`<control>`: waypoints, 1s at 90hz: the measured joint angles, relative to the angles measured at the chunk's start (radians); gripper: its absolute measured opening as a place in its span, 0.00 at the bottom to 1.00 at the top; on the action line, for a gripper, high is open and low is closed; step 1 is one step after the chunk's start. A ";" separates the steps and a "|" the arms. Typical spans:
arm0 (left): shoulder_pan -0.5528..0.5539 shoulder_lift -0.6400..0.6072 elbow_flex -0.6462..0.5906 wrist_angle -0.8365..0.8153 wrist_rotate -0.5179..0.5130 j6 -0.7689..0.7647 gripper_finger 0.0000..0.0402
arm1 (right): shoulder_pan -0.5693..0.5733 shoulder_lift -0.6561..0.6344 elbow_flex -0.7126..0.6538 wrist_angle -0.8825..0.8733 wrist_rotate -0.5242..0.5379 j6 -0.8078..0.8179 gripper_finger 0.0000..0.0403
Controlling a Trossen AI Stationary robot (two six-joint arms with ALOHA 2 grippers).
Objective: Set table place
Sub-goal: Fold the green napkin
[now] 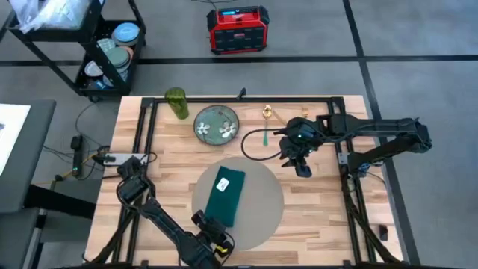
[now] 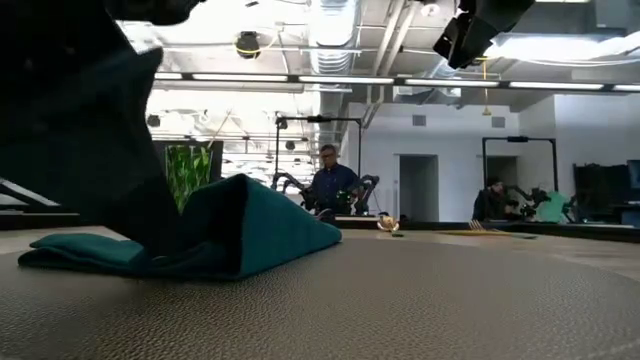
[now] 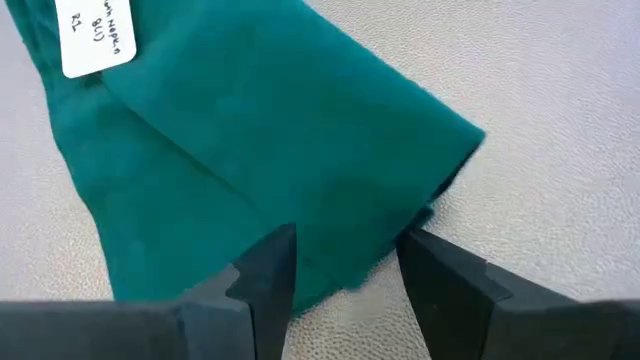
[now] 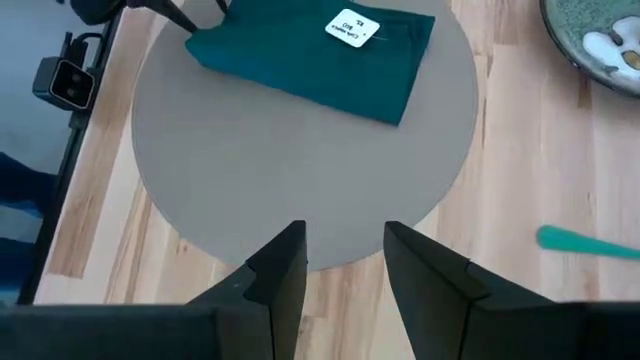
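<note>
The plate [image 4: 600,40] is cut off by the right wrist view's edge, and the napkin's label [image 3: 95,38] is too blurred to read.

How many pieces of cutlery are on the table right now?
At least 3: a gold-coloured spoon with a green handle near the far edge, right of the green plate, a gold-coloured one slanting beside it, and another further right, by the right arm. Others may hide under that arm.
</note>
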 joint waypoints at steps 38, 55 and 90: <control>0.032 -0.006 0.000 -0.046 0.137 0.081 0.02 | 0.000 -0.001 0.000 -0.019 0.000 -0.008 0.31; 0.031 -0.010 0.084 -0.204 0.181 0.091 0.00 | -0.003 -0.002 0.000 -0.018 -0.001 -0.011 0.31; 0.033 -0.012 0.091 -0.307 0.220 0.078 0.00 | -0.005 -0.003 0.000 -0.068 -0.001 -0.003 0.31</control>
